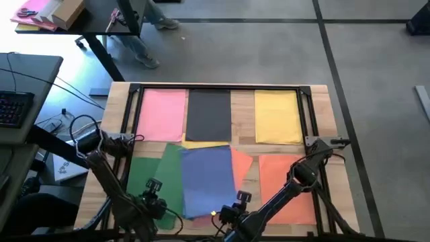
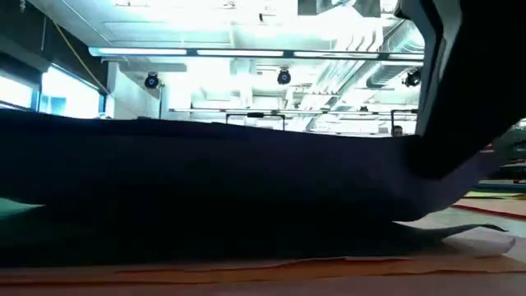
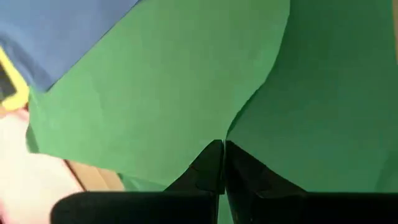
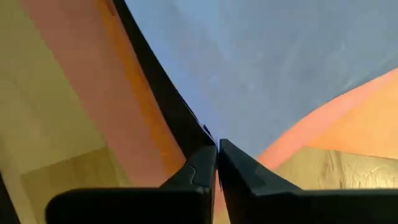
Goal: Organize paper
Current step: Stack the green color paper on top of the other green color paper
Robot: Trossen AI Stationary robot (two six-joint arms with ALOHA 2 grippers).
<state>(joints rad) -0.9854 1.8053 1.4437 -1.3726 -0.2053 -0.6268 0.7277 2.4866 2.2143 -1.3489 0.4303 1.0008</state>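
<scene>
At the table's near edge, both end effectors pinch paper.

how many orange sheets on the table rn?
2 showing: one orange sheet at the near right, another poking out from under the blue sheet. More could be hidden in that middle pile.

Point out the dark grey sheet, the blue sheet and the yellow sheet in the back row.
dark grey sheet (image 1: 209, 114): high view, middle of its face.
blue sheet (image 1: 207, 178): high view, centre of the sheet.
yellow sheet (image 1: 278, 117): high view, middle of its face, back right.
</scene>
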